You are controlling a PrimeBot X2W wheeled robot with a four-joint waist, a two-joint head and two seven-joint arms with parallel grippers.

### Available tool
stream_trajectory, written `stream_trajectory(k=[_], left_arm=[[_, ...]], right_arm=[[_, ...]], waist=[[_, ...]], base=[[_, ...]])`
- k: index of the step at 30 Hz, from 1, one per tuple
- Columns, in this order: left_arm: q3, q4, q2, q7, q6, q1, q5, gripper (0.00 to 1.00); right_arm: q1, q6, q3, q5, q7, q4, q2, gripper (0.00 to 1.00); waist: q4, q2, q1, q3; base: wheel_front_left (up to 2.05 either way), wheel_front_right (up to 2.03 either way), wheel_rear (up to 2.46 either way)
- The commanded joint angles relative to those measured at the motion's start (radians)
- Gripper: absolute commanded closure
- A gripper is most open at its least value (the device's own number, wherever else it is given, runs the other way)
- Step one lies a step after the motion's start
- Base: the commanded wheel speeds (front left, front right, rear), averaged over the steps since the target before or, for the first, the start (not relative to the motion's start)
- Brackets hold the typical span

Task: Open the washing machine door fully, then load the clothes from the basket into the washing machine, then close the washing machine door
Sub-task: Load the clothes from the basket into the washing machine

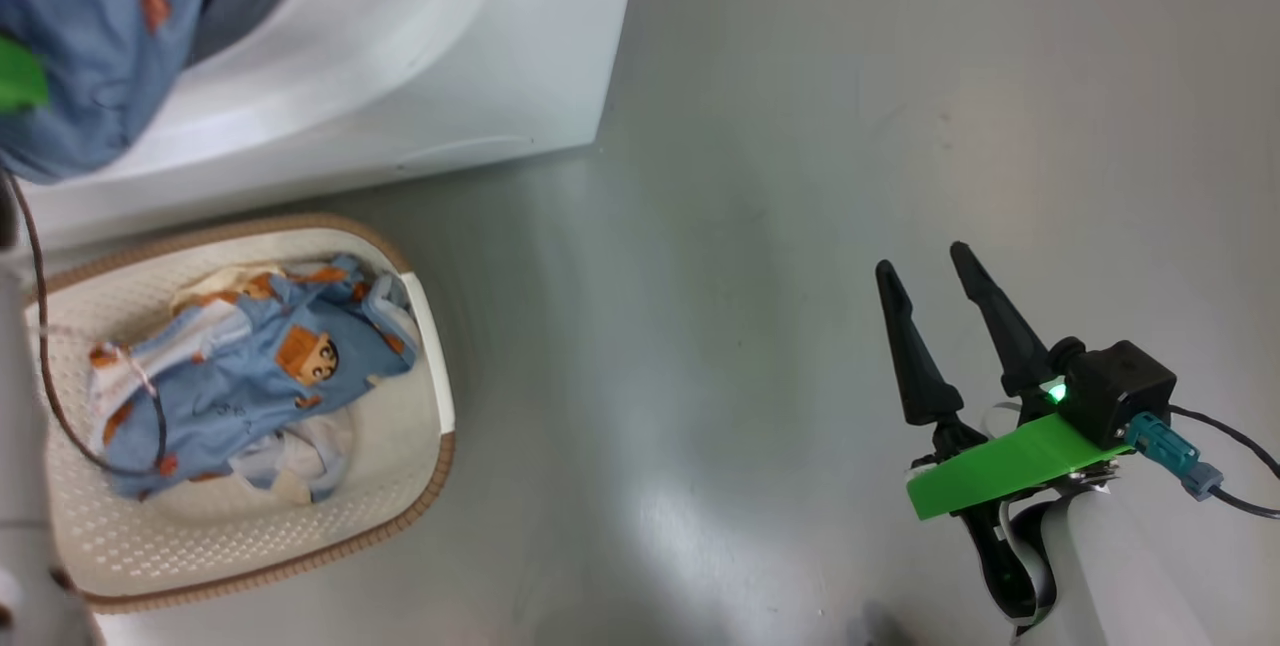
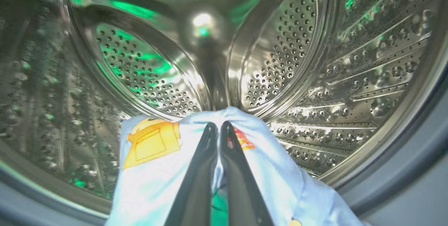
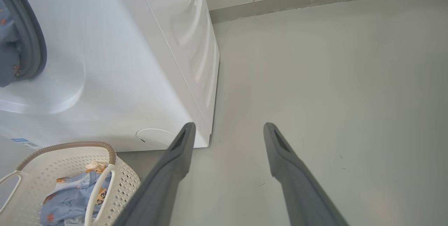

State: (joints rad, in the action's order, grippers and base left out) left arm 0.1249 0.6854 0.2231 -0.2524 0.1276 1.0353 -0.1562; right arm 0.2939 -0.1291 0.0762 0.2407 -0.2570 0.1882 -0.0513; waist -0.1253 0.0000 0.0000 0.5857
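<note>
Clamped on a blue garment [image 2: 154, 170], the left gripper [image 2: 217, 125] points straight into the drum [image 2: 280, 61], while more clothes [image 1: 240, 376] lie lengthwise in the basket [image 1: 430, 486] and the right gripper [image 1: 922, 258] stands spread, empty.

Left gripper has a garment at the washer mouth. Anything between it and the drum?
Nothing visible. The left gripper, shut on the blue garment, points into the steel drum, with open space ahead to its back wall; the grey gasket sits at the edges.
</note>
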Motion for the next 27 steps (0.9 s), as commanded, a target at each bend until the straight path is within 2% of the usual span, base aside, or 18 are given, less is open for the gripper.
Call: stream_trajectory(k=[1, 10, 14, 18, 22, 25, 26, 27], left_arm=[[-0.001, 0.000, 0.058, 0.000, 0.002, 0.033, -0.016, 1.00], [-0.142, 0.170, 0.101, 0.105, 0.003, 0.194, -0.137, 1.00], [-0.185, 0.205, 0.124, 0.093, 0.003, 0.245, -0.164, 1.00], [-0.217, 0.215, 0.147, 0.032, 0.003, 0.293, -0.162, 1.00], [-0.217, 0.160, 0.175, -0.007, -0.005, 0.342, -0.124, 1.00], [-0.182, -0.004, 0.182, -0.009, -0.028, 0.346, -0.087, 1.00], [-0.152, -0.118, 0.179, -0.009, -0.039, 0.326, -0.060, 1.00], [-0.138, -0.168, 0.176, -0.009, -0.041, 0.312, -0.046, 1.00]], right_arm=[[-0.001, -0.002, 0.025, 0.004, -0.005, -0.019, 0.001, 0.00], [-0.005, -0.002, 0.039, -0.003, -0.005, -0.023, 0.001, 0.00], [-0.007, -0.002, 0.047, -0.001, -0.005, -0.024, 0.001, 0.00], [-0.009, -0.002, 0.059, 0.003, -0.005, -0.021, 0.001, 0.00], [-0.001, -0.002, 0.075, 0.012, -0.005, -0.023, 0.001, 0.00], [0.005, -0.002, 0.082, 0.025, -0.005, -0.026, 0.001, 0.00], [0.010, -0.002, 0.085, 0.027, -0.005, -0.027, 0.001, 0.00], [0.013, -0.002, 0.086, 0.029, -0.005, -0.026, 0.001, 0.00]], waist=[[-0.002, 0.0000, 0.0000, 0.031], [0.002, 0.0000, 0.0000, 0.084], [-0.002, 0.0000, 0.0000, 0.108], [-0.010, 0.0000, 0.0000, 0.130], [-0.023, 0.0000, 0.0000, 0.154], [-0.031, 0.0000, 0.0000, 0.174], [-0.036, 0.0000, 0.0000, 0.183], [-0.038, 0.0000, 0.0000, 0.186]], base=[[0.00, 0.00, 0.00], [0.00, 0.00, 0.00], [0.00, 0.00, 0.00], [0.00, 0.00, 0.00], [0.00, 0.00, 0.00], [0.00, 0.00, 0.00], [0.00, 0.00, 0.00], [0.00, 0.00, 0.00]])
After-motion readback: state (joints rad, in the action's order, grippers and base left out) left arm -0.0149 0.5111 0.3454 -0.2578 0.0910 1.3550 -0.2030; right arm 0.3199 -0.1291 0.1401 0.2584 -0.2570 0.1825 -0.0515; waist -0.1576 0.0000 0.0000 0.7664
